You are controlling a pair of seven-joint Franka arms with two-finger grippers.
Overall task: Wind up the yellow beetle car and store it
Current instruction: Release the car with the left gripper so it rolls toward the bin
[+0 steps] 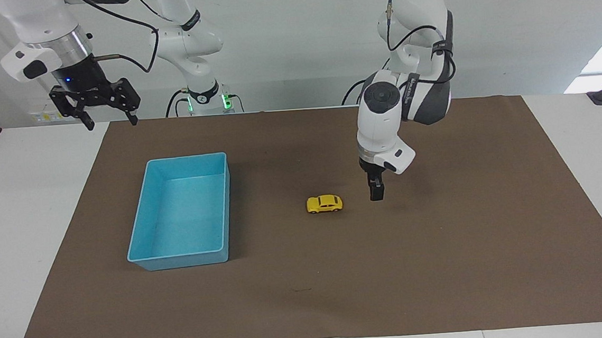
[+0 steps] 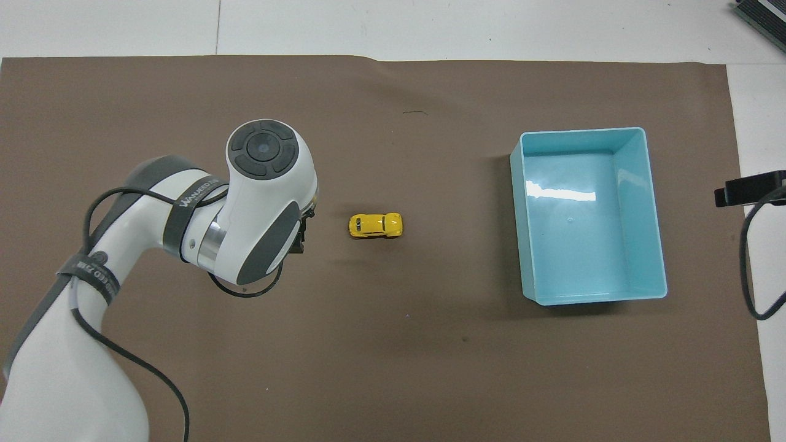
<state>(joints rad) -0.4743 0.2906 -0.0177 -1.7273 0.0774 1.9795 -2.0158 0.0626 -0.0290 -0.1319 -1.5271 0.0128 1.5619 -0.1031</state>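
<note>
The yellow beetle car (image 1: 324, 204) stands free on its wheels on the brown mat, between the blue bin (image 1: 178, 261) and my left gripper (image 1: 376, 191). In the overhead view the car (image 2: 376, 225) lies lengthwise toward the bin (image 2: 592, 297). My left gripper hangs empty a hand's width above the mat, a short way from the car toward the left arm's end, fingers pointing down. In the overhead view it is mostly hidden under its own wrist (image 2: 299, 236). My right gripper (image 1: 109, 119) is open and empty, raised high over the table edge at the right arm's end, waiting.
The blue bin is empty and sits on the mat toward the right arm's end. The brown mat (image 1: 445, 265) covers most of the white table. A dark part of the right arm and its cable (image 2: 750, 188) show at the overhead view's edge.
</note>
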